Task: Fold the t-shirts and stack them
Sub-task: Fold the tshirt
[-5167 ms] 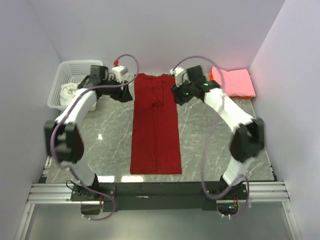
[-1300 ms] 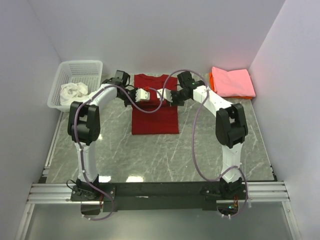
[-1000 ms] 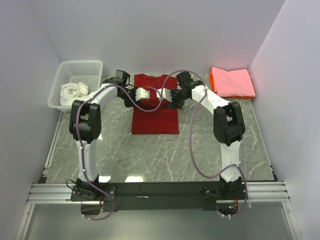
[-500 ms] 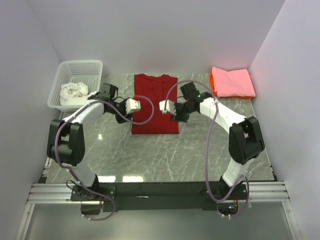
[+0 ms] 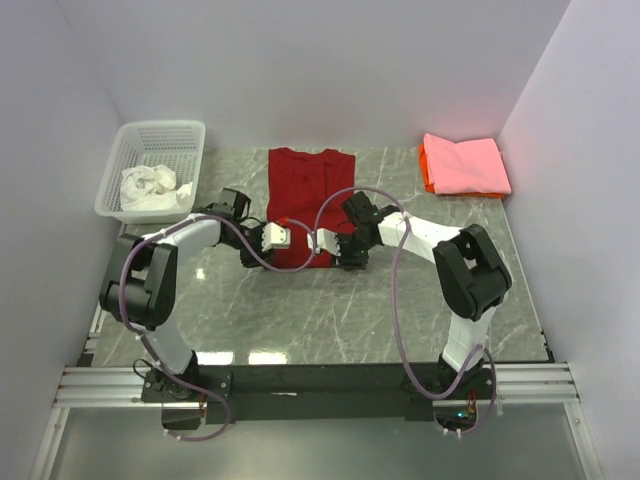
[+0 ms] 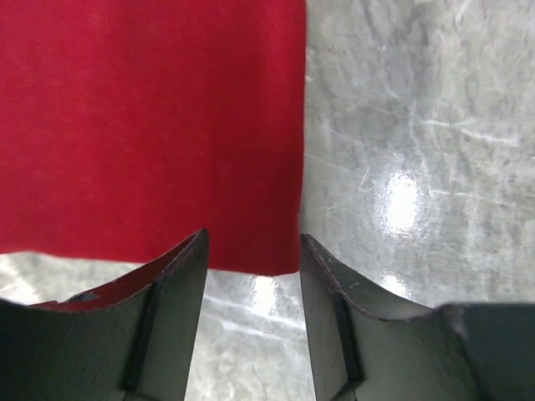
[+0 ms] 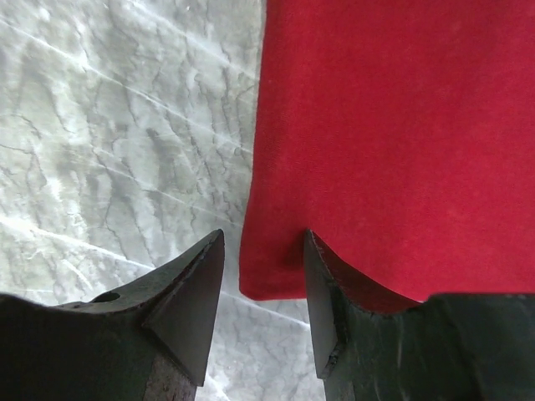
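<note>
Red shirt (image 5: pixel 310 185) lies flat on the counter (image 5: pixel 420 300), centre-back. It shows as a neat narrow rectangle, long axis running front to back, far edge close to the back wall. Both arms reach in low to its near edge, one at each near corner. Left claw (image 6: pixel 251 236) is at the near-left corner, spread. In the wrist view the cloth corner sits in the gap between the fingers (image 6: pixel 180 284), one finger over red cloth and the other over bare marble. It isn't pinching anything that I can see. Right claw (image 7: pixel 264 234) is at the near-right corner and mirrors that: spread, shirt corner in the gap, one finger over cloth and one over marble, nothing pinched. Can't tell whether either set of tips touches the counter or the cloth. Pink shirt (image 5: pixel 465 165) is folded in the far-right corner. It lies on an orange shirt (image 5: pixel 424 170), which shows only as a strip along its left and near edges. White shirt (image 5: pixel 150 187) is bunched up unfolded inside the basket (image 5: pixel 150 132) at far left. Pile and basket both sit well apart from the red shirt.
</note>
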